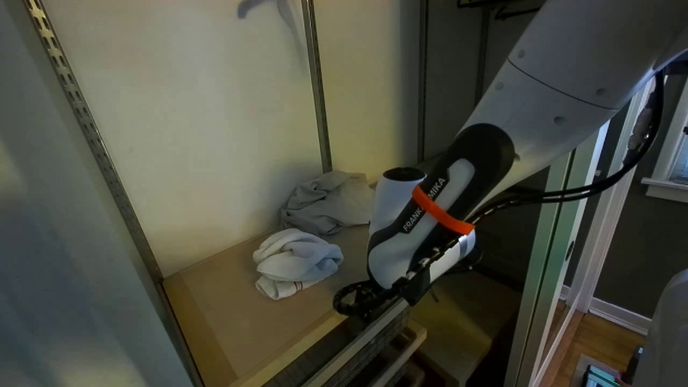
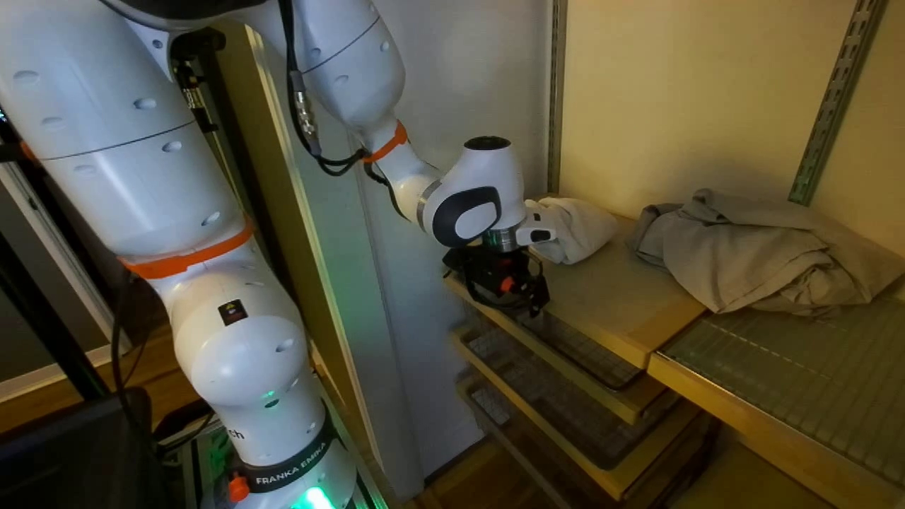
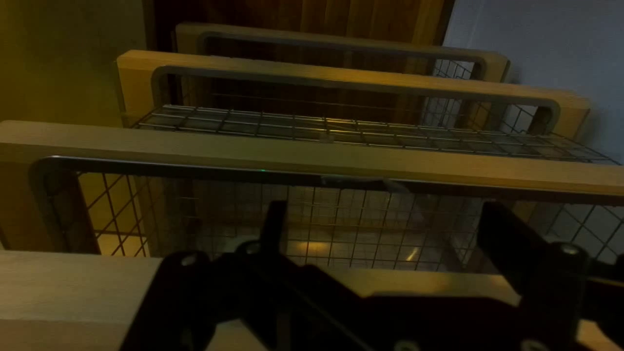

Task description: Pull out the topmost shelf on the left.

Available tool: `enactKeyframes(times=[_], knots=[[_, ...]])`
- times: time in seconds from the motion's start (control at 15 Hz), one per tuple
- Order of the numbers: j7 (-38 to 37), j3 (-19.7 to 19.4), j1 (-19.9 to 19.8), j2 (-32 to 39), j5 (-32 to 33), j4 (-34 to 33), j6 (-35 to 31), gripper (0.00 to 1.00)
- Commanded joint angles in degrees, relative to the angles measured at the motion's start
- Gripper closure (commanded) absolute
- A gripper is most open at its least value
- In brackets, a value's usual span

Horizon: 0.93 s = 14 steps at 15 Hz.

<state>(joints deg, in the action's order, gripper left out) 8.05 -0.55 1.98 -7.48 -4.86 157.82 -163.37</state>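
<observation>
The topmost shelf, a tray with a tan wood front rail and dark wire bottom, shows in both exterior views (image 1: 357, 344) (image 2: 576, 373). It stands partly out from under the solid tan board (image 2: 615, 307). In the wrist view its front rail (image 3: 292, 151) crosses the picture beyond my fingers. My gripper (image 3: 382, 209) is open and empty, its fingers wide apart above the wire bottom, between the rail and the board's front edge (image 3: 73, 287). In an exterior view the gripper (image 2: 530, 304) points down at the rail. Whether the fingers touch the rail cannot be told.
Lower wire trays with wood rails (image 2: 551, 424) sit below, also partly out. A white cloth (image 1: 298, 258) and a grey cloth (image 1: 333, 204) lie on the board. A pale side wall (image 2: 410, 318) stands close beside the trays. A greenish shelf (image 2: 799, 367) adjoins the board.
</observation>
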Motion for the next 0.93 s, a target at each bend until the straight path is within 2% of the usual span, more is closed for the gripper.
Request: enactKeyframes(times=[0.0, 0.27, 0.53, 0.67, 0.87], knots=[[-2.9, 0.9, -0.1, 1.5, 2.0, -0.1, -1.1, 0.0], [-7.0, 2.3, -0.5, 3.3, 5.2, -0.2, -1.3, 0.0], [-15.6, 3.5, -1.5, 5.7, 12.3, -0.2, -2.6, 0.0], [-21.0, 3.6, -2.0, 6.8, 17.4, -0.2, -5.1, 0.0], [-31.4, 2.8, -2.8, 7.6, 29.8, -0.2, -9.2, 0.0]])
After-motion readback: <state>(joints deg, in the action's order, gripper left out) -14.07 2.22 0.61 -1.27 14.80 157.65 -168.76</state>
